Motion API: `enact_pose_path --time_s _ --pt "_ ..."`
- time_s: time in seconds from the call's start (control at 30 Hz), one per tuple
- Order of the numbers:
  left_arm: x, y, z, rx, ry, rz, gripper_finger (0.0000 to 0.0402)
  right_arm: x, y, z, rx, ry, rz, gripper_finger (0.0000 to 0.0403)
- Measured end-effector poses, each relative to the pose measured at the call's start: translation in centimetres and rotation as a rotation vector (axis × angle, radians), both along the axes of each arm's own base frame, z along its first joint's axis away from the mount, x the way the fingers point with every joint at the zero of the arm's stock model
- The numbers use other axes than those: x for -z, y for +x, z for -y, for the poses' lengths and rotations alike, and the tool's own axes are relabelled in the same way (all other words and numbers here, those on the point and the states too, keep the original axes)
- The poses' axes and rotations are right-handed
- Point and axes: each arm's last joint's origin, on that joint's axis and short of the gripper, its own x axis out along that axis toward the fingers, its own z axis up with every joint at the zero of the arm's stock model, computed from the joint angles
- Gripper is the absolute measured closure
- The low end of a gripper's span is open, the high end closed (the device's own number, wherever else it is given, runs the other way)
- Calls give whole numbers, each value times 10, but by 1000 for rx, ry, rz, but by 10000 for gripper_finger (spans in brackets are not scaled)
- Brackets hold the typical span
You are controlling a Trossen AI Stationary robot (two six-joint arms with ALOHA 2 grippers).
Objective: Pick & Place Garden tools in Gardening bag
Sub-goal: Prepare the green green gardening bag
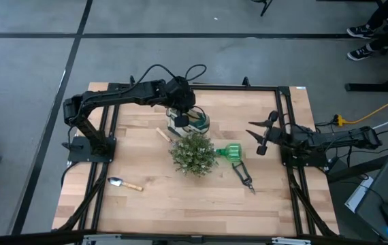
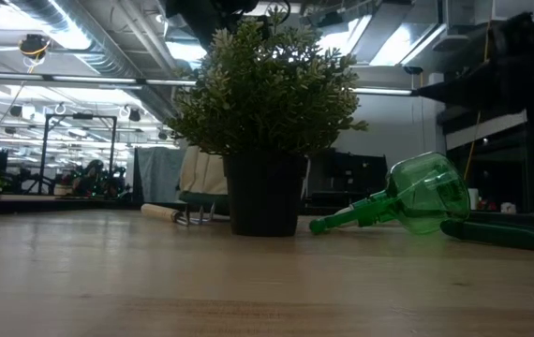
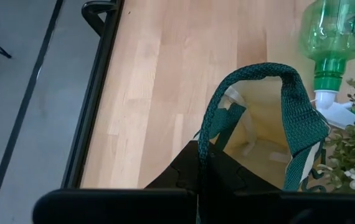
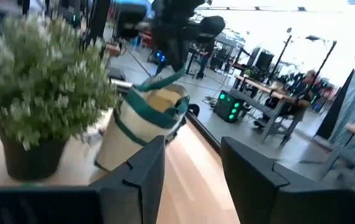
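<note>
The cream gardening bag point(image 1: 192, 122) with dark green trim stands at the table's middle, just beyond the bushy plant point(image 1: 194, 154). My left gripper point(image 1: 179, 113) is above it, shut on one handle loop. A silver trowel point(image 1: 124, 184) lies near left. A short wooden-handled piece point(image 1: 163, 134) lies left of the bag. The green plastic tool point(image 1: 231, 151) and the dark shears point(image 1: 244, 175) lie right of the plant. My right gripper point(image 1: 256, 136) hovers open at the right with nothing between its fingers point(image 4: 141, 169). My left gripper pinches one dark green webbing handle point(image 3: 206, 138) of the bag between its two fingers, on one leg of the loop. The fingers slant down from above. The loop arches past them, and the bag's open mouth point(image 3: 260, 132) hangs below. Whether its base is on the table, I cannot tell.
The plant's dark pot point(image 2: 263, 195) stands close against the bag's near side. A black frame rail point(image 1: 284, 136) runs along the table's right side under my right arm. Bare wood lies along the near edge point(image 1: 194, 211).
</note>
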Motion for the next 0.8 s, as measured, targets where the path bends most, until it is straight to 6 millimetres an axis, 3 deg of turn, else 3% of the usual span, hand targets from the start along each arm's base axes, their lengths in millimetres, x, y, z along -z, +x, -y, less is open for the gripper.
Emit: enact_pose_path --time_s 0.2,0.8 --pt "0 0 0 0 -2 -2 396 -2 0 0 -5 137 61 243" --pt "0 0 0 21 10 -8 393 0 0 0 -5 136 51 243"
